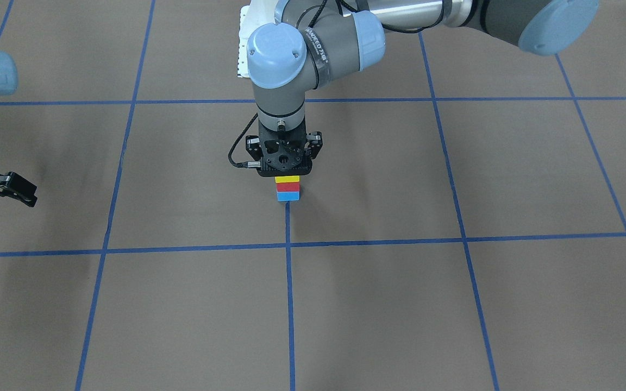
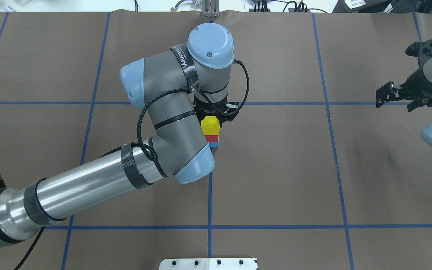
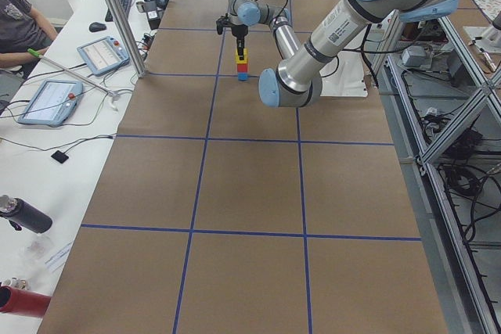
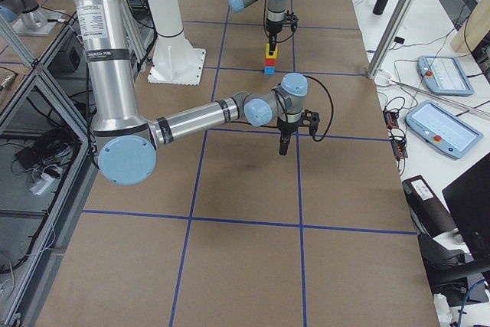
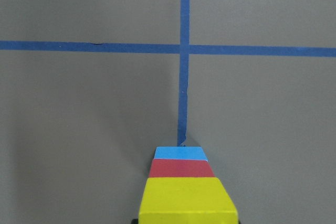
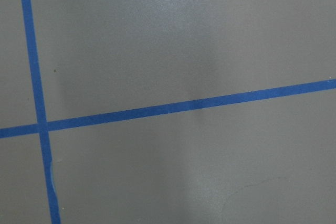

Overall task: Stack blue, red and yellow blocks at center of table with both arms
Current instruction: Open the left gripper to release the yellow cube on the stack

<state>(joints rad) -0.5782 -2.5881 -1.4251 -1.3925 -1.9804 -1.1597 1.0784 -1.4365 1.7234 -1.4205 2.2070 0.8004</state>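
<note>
Front-facing view: the blue block [image 1: 288,196] sits on the table [image 1: 454,315] near its middle, at the end of a tape line [image 1: 289,304]. The red block [image 1: 287,187] is on it and the yellow block [image 1: 287,178] on top, edges flush, stack upright. The left gripper [image 1: 286,169] hangs straight down over the yellow block. Its body hides the fingers, so opening and grip cannot be told. The right gripper [image 1: 11,190] is at the view's left edge, well apart from the stack and carrying nothing; how far it is open is unclear. Overhead view: the left arm [image 2: 88,183] reaches in from the left and bends over the stack. The yellow top face shows just in front of the gripper's black body, with red and blue edges below it. The right gripper is near the right edge over a tape line, pointing straight down, empty. Left side view: the stack stands far down the table with the left gripper's fingers reaching down to the yellow block; too small to judge contact. Right side view: the right arm [image 4: 191,116] is near, its gripper pointing down above the table. The stack stands beyond it, under the left gripper. Left wrist view: the yellow block fills the bottom centre, with red and blue beyond; fingers are out of frame. Right wrist view: table and crossing tape lines only.
</note>
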